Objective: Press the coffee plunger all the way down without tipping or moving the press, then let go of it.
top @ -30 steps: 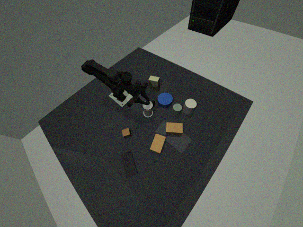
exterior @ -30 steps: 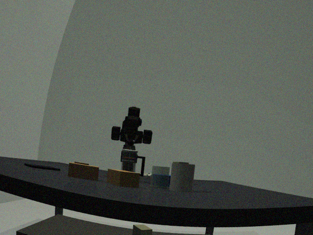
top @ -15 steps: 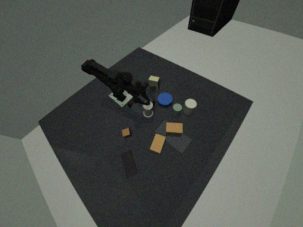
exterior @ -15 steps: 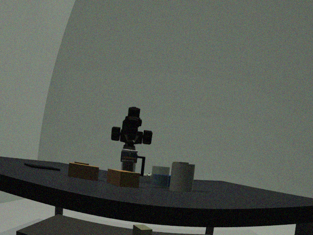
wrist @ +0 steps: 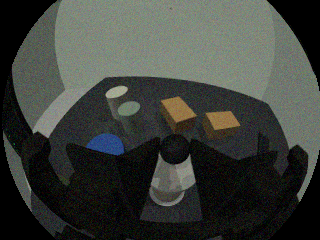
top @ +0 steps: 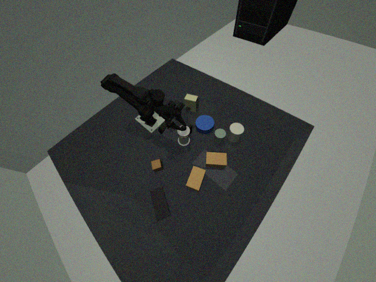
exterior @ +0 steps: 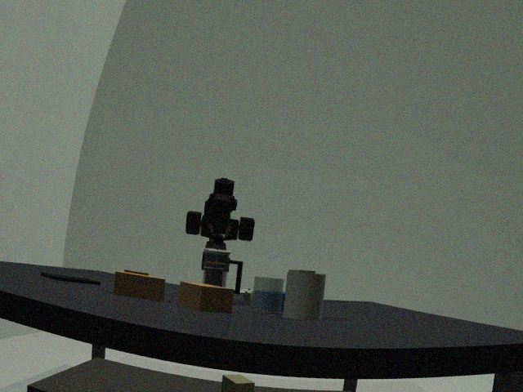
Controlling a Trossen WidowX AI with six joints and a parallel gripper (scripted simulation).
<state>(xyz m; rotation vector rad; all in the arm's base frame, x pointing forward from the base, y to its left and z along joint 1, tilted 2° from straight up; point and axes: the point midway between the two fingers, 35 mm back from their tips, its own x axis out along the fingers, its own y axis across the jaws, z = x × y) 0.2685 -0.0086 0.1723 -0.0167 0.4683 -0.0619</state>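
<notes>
The coffee press [top: 183, 140] [exterior: 214, 276] [wrist: 167, 194] stands upright on the dark table, with a pale lid and clear body. Its black handle [exterior: 239, 276] points right in the exterior view. The round black plunger knob [wrist: 175, 149] is between the fingertips in the wrist view. My gripper [top: 183, 127] [exterior: 216, 241] is above the press, shut on the knob, with its fingertips close over the lid. The fingers and the dim light hide most of the gap between knob and lid.
Beside the press are a blue disc [top: 204, 123] [wrist: 106, 145], a green cylinder [top: 220, 133] [wrist: 129, 109] and a white cylinder [top: 236, 128] [exterior: 301, 295]. Two orange blocks [top: 216, 158] [top: 195, 178], a small orange cube [top: 155, 164], a pale yellow block [top: 191, 97] and a dark slab [top: 160, 204] are around.
</notes>
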